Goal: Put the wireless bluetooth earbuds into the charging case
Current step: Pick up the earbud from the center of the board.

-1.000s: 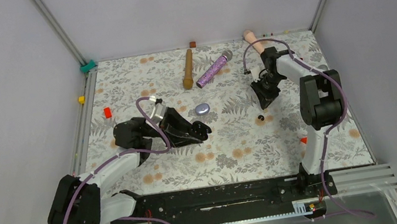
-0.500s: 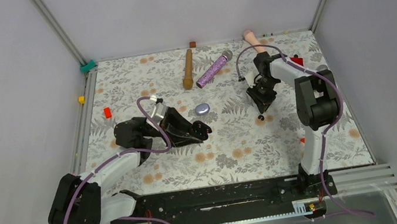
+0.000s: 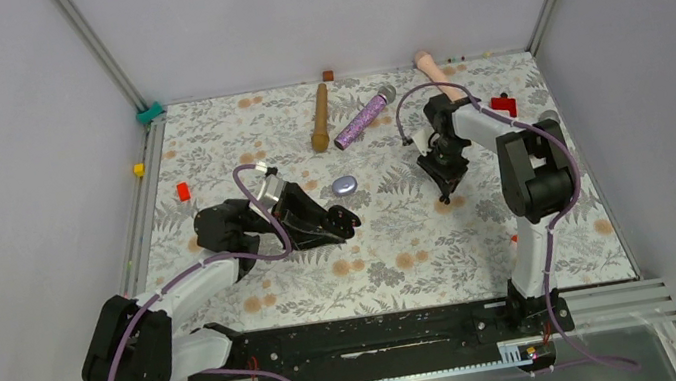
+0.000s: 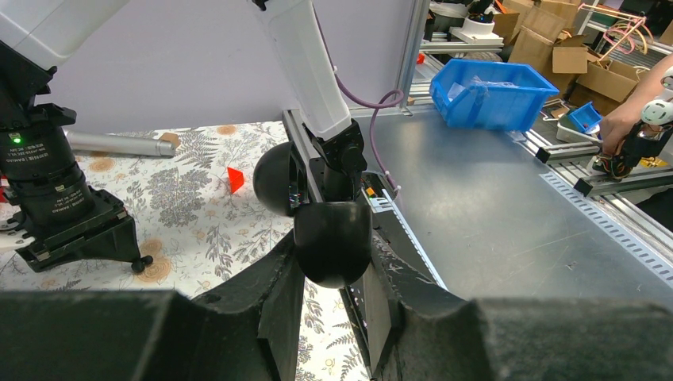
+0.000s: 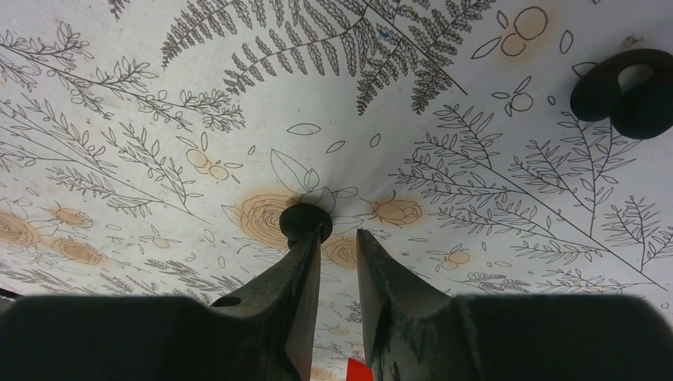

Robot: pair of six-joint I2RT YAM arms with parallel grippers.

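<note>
Black earbud (image 5: 305,221) is lying on the floral cloth (image 3: 404,251), on an orange bloom, right of centre. It is touching the tip of one finger of your right gripper (image 5: 336,240), outside the gap rather than in it. The fingers are standing narrowly apart, gripping nothing.

Change: over the last second your right arm has been lowering slightly and shifting a little. It is now hanging directly over the bud, and in the overhead view the bud is still showing at the fingertips. A red block (image 3: 503,105) behind the arm is showing now that the arm has moved off it. My reading: you are lining up the pick, but off-centre. A small sideways shift looks needed before closing, or the finger may push the bud away.

Your left gripper (image 4: 333,276) has not been moving. It is pinching the charging case (image 4: 331,238), which is black with its lid seemingly open. It is sitting well apart from the bud, toward table centre.

Surroundings: a lilac oval pod (image 3: 344,185) is sitting just behind the case. A tan microphone (image 3: 319,117) is lying near the far edge. Grey panels are walling the cell. Past the near edge, a steel bench (image 4: 492,214) and a blue bin (image 4: 490,91) are showing.
</note>
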